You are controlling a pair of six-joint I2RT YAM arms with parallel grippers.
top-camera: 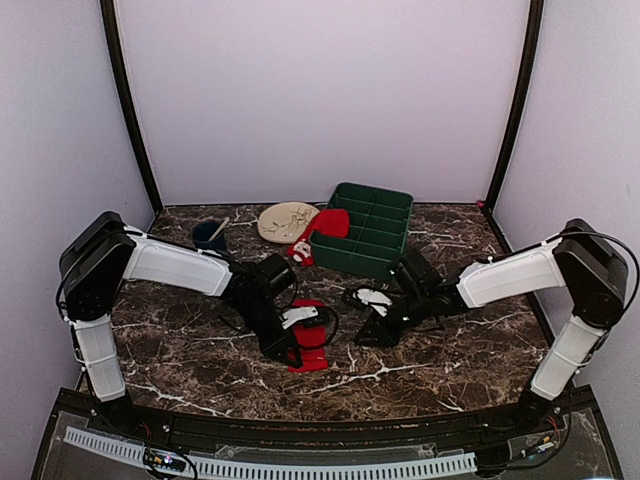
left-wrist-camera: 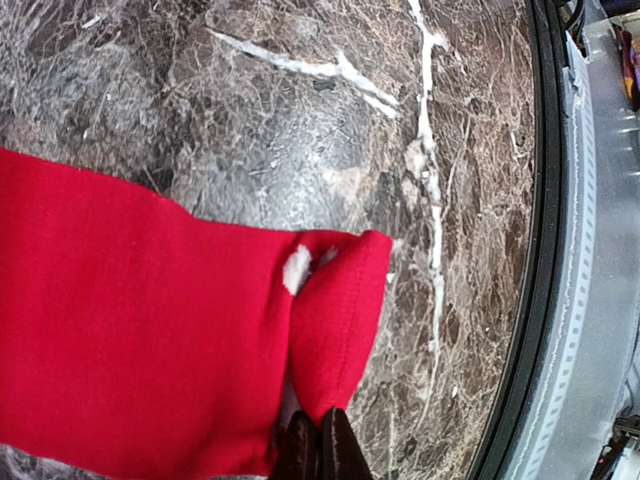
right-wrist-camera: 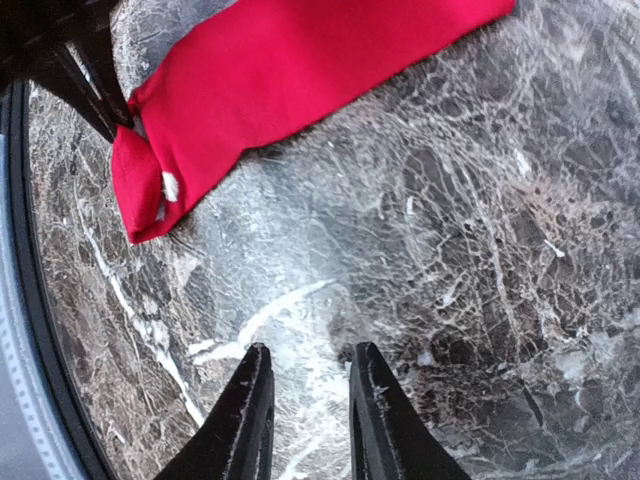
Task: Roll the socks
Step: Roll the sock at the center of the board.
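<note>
The red sock [left-wrist-camera: 130, 330] lies flat on the table [left-wrist-camera: 300, 120], its end folded over. The left gripper [left-wrist-camera: 320, 450] has its jaws pressed together, pinching that fold. The right gripper [right-wrist-camera: 308, 355] hovers nearby with jaws partly spread and empty. The knit looks light and floppy, likely to unroll, so the doubled end seems the best hold. A second sock [top-camera: 325, 225] drapes over the green tray [top-camera: 350, 256].
</note>
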